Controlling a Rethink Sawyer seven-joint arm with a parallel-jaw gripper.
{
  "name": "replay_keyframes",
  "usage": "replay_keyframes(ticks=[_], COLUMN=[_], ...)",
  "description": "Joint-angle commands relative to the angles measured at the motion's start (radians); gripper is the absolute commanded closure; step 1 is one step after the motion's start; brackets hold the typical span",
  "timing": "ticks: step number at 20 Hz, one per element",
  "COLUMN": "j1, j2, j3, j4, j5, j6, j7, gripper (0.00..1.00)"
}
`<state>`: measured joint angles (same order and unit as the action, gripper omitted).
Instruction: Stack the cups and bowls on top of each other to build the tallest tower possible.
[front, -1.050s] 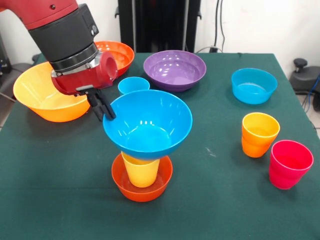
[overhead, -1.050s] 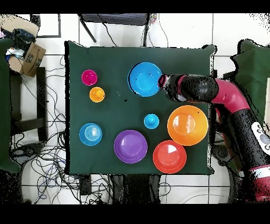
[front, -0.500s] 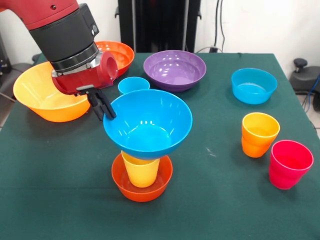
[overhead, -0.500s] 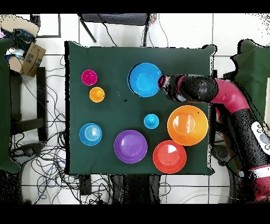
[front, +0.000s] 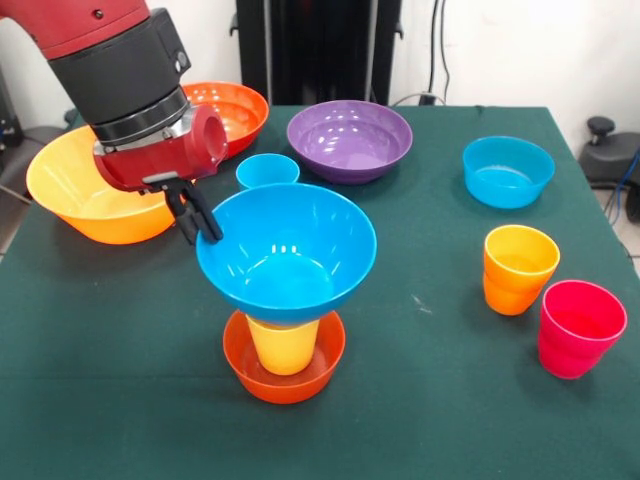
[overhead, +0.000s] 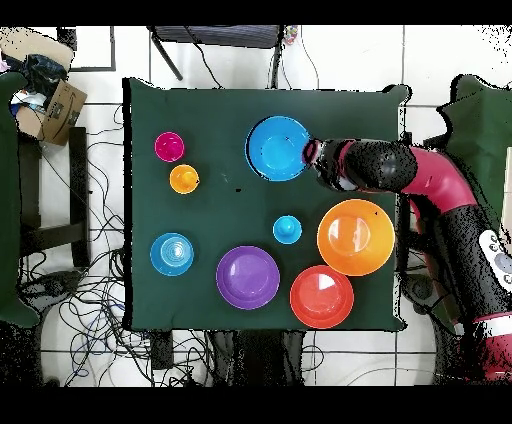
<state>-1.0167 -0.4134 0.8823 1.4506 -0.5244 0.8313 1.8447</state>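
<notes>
The tower stands at the table's front middle: a small red-orange bowl (front: 285, 380) holds a yellow cup (front: 283, 347), and the large blue bowl (front: 285, 255) rests on that cup. My gripper (front: 198, 220) is shut on the blue bowl's left rim, and the bowl sits roughly centred over the yellow cup. In the overhead view the gripper (overhead: 311, 155) meets the blue bowl (overhead: 278, 148) at its right rim. An orange cup (front: 518, 268) and a pinkish red cup (front: 580, 327) stand at the right. A blue cup (front: 267, 170) is behind the tower.
A large light orange bowl (front: 85, 190) sits behind my arm at the left, with a red-orange bowl (front: 235, 108) beyond it. A purple bowl (front: 349, 138) is at the back middle and a small teal-blue bowl (front: 507, 170) at the back right.
My gripper has shifted a little to the left in the front view, and the large blue bowl moved left with it on the yellow cup.
</notes>
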Motion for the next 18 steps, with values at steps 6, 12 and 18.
replay_keyframes(ticks=[6, 12, 18], j1=[0.037, 0.038, 0.033], j2=[-0.017, -0.019, -0.015], j3=[-0.017, -0.016, -0.012], j4=[-0.066, -0.053, -0.037], j5=[-0.067, -0.068, -0.068], j6=[0.099, 0.092, 0.081], j7=[-0.308, -0.297, -0.291], gripper=[1.00, 1.00, 1.00])
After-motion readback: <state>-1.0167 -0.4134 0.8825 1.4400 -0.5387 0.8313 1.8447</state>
